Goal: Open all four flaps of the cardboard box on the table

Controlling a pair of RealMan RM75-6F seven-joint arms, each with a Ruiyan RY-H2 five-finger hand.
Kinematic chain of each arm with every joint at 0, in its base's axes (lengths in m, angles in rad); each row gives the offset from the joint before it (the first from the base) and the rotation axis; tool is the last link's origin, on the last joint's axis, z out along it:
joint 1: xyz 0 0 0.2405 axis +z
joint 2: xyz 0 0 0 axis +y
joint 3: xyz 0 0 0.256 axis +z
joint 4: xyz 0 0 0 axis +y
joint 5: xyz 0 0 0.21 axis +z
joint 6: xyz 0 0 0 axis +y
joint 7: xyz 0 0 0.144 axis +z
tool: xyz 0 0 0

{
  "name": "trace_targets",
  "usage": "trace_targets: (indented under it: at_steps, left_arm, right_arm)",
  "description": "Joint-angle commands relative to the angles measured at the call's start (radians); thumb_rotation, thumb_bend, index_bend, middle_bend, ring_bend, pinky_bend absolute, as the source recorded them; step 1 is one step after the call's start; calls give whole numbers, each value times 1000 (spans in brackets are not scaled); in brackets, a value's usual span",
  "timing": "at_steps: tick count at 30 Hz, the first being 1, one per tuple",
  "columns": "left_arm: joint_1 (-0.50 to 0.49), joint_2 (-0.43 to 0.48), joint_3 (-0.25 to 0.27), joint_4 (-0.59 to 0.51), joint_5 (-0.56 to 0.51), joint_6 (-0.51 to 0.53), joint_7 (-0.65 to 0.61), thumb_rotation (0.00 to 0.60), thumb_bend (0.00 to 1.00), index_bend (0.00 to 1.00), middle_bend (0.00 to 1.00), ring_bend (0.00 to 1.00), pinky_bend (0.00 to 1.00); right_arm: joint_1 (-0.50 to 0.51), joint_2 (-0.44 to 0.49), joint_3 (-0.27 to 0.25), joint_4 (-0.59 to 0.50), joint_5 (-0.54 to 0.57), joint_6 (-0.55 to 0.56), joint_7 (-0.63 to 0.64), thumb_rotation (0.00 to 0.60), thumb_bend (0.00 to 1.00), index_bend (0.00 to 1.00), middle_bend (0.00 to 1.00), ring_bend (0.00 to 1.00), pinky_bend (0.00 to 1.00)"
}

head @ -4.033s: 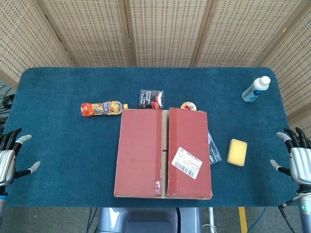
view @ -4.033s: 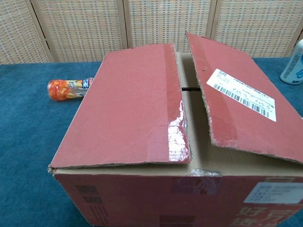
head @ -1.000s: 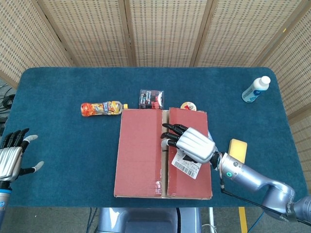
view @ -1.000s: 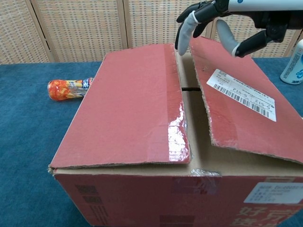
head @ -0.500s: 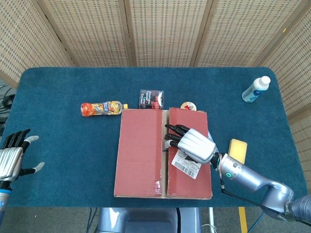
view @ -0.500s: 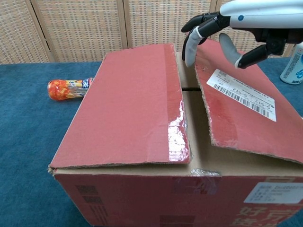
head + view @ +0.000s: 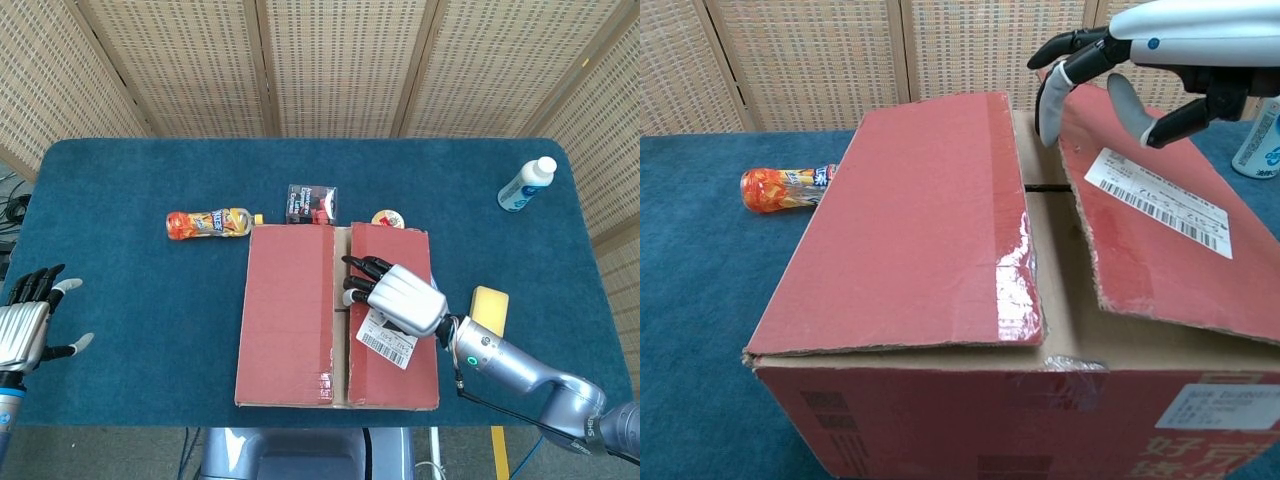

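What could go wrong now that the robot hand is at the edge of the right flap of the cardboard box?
The right robot hand only hooks its fingertips over the inner edge of the right flap, so they may slip off and let it drop shut. If the flap swings fully open, it could sweep into the yellow sponge lying beside the cardboard box. Pulling sideways might also drag the whole box rather than hinge the flap.

We see a reddish-brown cardboard box [image 7: 335, 315] standing near the table's front edge. Its left top flap [image 7: 915, 220] lies nearly flat, with glossy tape along its inner edge. Its right top flap [image 7: 1155, 225], bearing a white barcode label [image 7: 1160, 202], is tilted up, leaving a gap that shows the inner flaps beneath.
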Motion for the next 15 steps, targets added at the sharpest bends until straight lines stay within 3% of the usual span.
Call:
trace_targets:
  at_steps: [1,15]
  left_arm:
    - [-1,1,0,-1,0,-2,-3,510,214,206,68,41,36]
    - [-11,1,-6,-3,4,4,5,509,214,206,67,39,36]
  right_arm:
    - [-1,1,-5,0,-1,4,0,600,1000,392,336,39,173]
    - [2,25,-13,2,-5,33,-4,600,1000,443,443,77,172]
